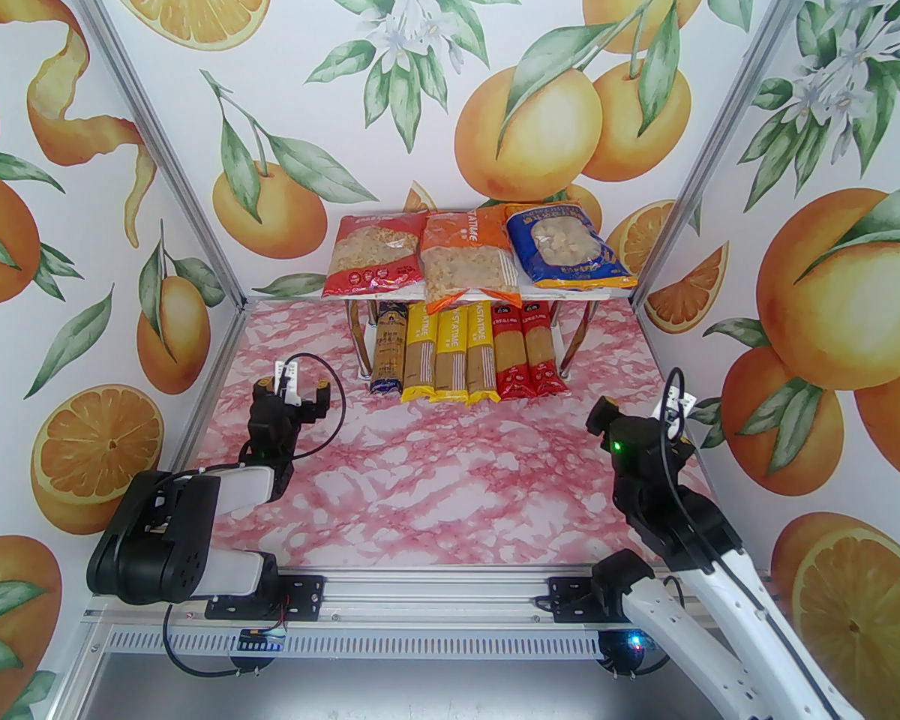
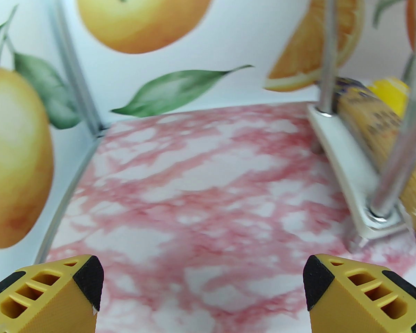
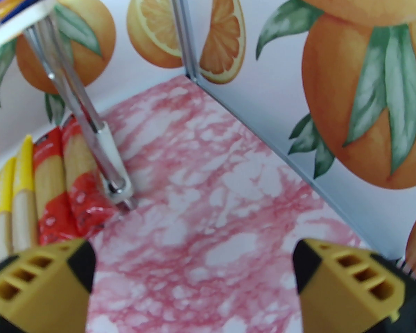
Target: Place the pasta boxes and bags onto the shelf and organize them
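Observation:
The shelf [image 1: 570, 291] stands at the back middle of the table. Its top board carries a red bag [image 1: 379, 252], an orange bag [image 1: 465, 259] and a blue bag [image 1: 570, 244] side by side. On the lower board lie several long spaghetti packs in a row: a dark blue-gold pack [image 1: 390, 353], three yellow packs [image 1: 454, 357] and two red packs [image 1: 525, 357]. My left gripper [image 1: 300, 387] hovers open and empty left of the shelf, whose lower board [image 2: 343, 158] is at its right. My right gripper [image 3: 194, 272] is open and empty, near the shelf's right leg [image 3: 111, 158].
Orange-patterned walls with aluminium posts [image 1: 195, 199] close in the left, back and right sides. The pink marble tabletop [image 1: 450, 477] spreads between the arms and the shelf. The red packs' ends [image 3: 72, 206] stick out past the lower board's front edge.

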Controlling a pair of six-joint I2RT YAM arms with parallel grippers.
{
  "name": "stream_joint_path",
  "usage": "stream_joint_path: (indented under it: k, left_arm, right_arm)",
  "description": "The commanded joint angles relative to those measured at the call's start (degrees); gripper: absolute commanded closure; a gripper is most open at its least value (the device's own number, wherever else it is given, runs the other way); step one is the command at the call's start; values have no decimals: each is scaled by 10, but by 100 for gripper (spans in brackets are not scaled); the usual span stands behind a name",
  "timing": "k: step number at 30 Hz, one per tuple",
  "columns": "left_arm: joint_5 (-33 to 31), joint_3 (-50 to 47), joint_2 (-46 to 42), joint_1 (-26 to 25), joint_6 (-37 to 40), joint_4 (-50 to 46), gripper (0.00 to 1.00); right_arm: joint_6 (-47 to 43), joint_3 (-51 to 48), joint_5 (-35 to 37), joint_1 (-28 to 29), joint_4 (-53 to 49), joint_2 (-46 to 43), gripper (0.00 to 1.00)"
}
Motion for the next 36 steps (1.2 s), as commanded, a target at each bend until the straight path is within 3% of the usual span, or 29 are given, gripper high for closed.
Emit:
stream_joint_path:
  k: [1,5,8,10,13,15,18,20,24,25,26,27,30,32,36]
  left_arm:
    - [7,12,2,4,11,8,0]
    - [4,0,64,43,-26,102,0]
    - [7,19,140,44,-23,151,0]
    - [8,36,118,42,-26,77,0]
    - [24,42,126,38,-13,82,0]
    - [22,42,129,17,17,85,0]
    - [18,-9,134,-2,42,186,0]
    - [17,-8,131,-3,42,181,0]
    - [17,-5,131,-3,42,174,0]
    - [17,-8,131,-4,42,179,0]
    - [18,-9,132,-3,42,185,0]
    - [18,-9,131,-3,42,183,0]
    - [18,-8,132,-3,42,180,0]
    - [18,-7,131,-3,42,178,0]
    - [18,-3,131,-2,41,171,0]
  right_arm:
    - [-3,-16,-35,-18,57,16,0]
    - [-6,-21,-69,-36,72,20,0]
    - [-8,-27,-73,-40,80,16,0]
    - [-8,-31,-79,-42,82,16,0]
    - [-10,-46,-77,-45,103,23,0]
    - [-15,-61,-72,-47,134,32,0]
    - [-55,-112,-36,-51,251,56,0]
    - [-89,-151,0,-60,354,82,0]
    - [-103,-166,5,-66,400,96,0]
    - [-135,-200,-3,-82,508,129,0]
    - [-171,-246,-14,-106,715,226,0]
    - [-177,-242,-15,-115,774,289,0]
    - [-216,-216,-26,-125,851,385,0]
    - [-206,-157,-69,-133,730,401,0]
    - [-223,-154,-136,-145,760,447,0]
